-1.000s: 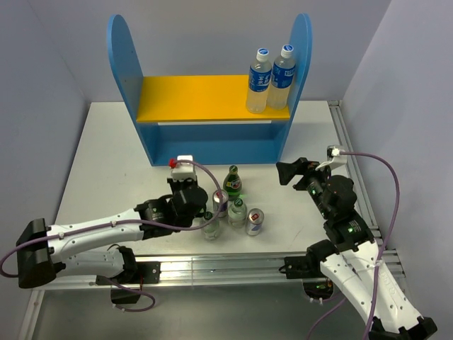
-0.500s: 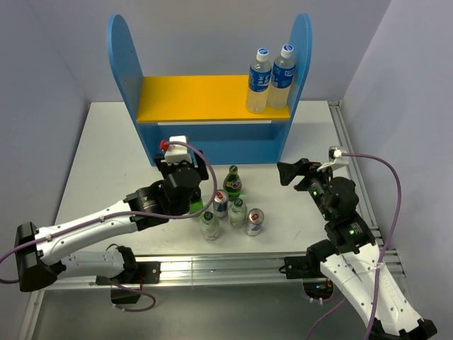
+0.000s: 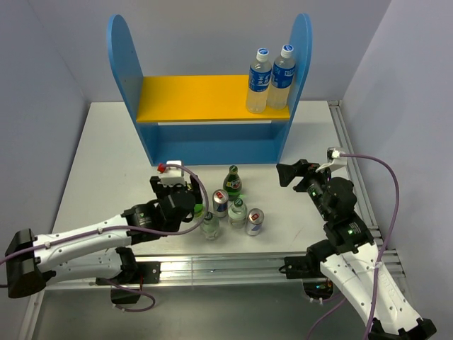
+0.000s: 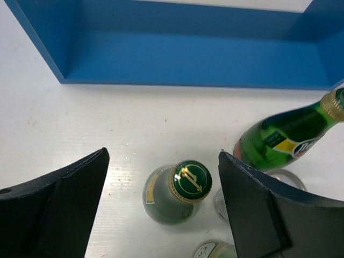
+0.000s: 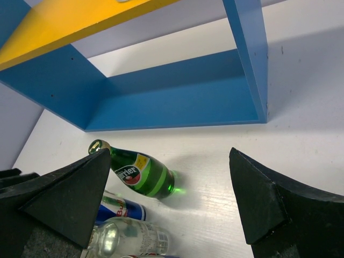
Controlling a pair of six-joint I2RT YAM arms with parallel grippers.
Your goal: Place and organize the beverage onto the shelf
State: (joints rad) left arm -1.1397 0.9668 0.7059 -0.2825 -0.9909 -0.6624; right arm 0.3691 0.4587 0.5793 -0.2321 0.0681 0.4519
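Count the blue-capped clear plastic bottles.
2 blue-capped clear plastic bottles, upright side by side at the right end of the yellow upper board, next to the blue side panel. None seems hidden.

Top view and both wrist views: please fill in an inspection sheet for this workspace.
Surface: white table, no spills seen.
Job's things: blue shelf, nothing seen on its lower level; green bottle, two cans and two clear bottles standing clustered on the table; a green-capped bottle stands between the left fingers.
Clutter: two tall blue-capped bottles at the right end of the yellow board.
Grippers: left gripper open, straddling the green-capped bottle without touching; right gripper open, holding nothing.
Cables: purple left cable loops over the wrist; purple right cable arcs toward the table's right edge.
Surroundings: plain walls on three sides; metal rail along the near edge.
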